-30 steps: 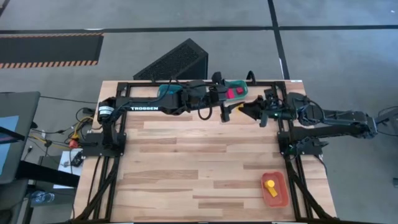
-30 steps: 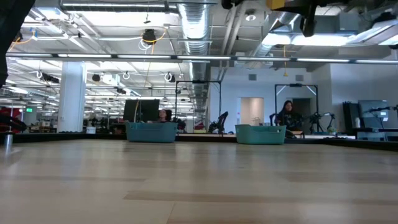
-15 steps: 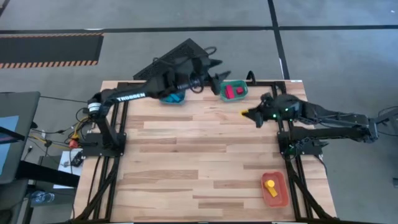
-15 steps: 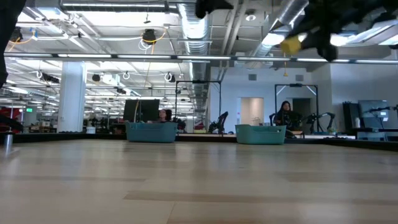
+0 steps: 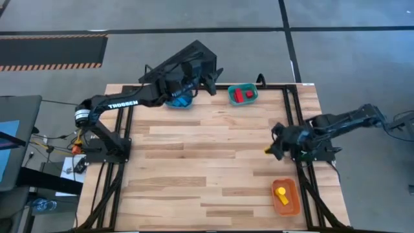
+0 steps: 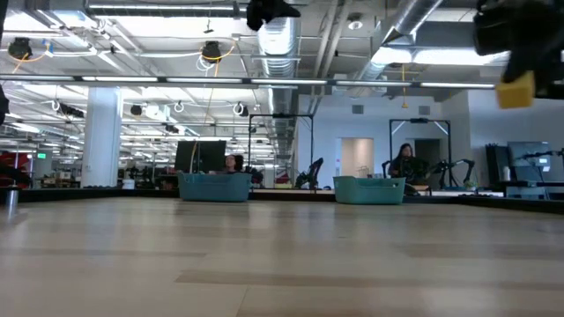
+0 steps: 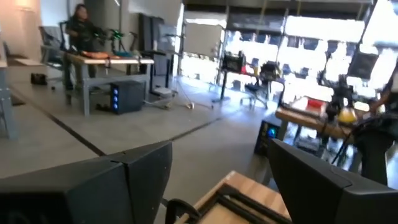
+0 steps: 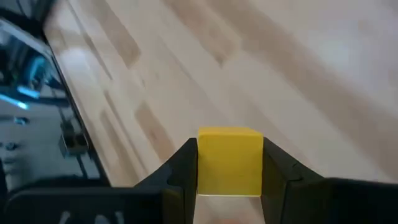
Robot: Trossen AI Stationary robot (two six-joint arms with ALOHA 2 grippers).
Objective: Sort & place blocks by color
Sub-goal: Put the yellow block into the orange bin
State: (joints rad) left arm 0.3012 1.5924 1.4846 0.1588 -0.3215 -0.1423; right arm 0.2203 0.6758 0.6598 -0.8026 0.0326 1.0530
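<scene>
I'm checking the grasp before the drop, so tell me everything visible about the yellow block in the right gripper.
The yellow block is a small cube of solid yellow, plastic-looking, with smooth flat faces and crisp edges. It sits squarely between the two dark fingers of the right gripper, which press on its opposite sides; nothing else touches it. It is held in the air above the wooden table, near the right edge, apart from the orange bin nearer the front.

We see small yellow plastic cube point(image 8: 229, 160) clamped between right gripper's point(image 8: 229, 177) two dark fingers point(image 8: 181, 169), above light wooden plank tabletop point(image 8: 249, 68).
</scene>
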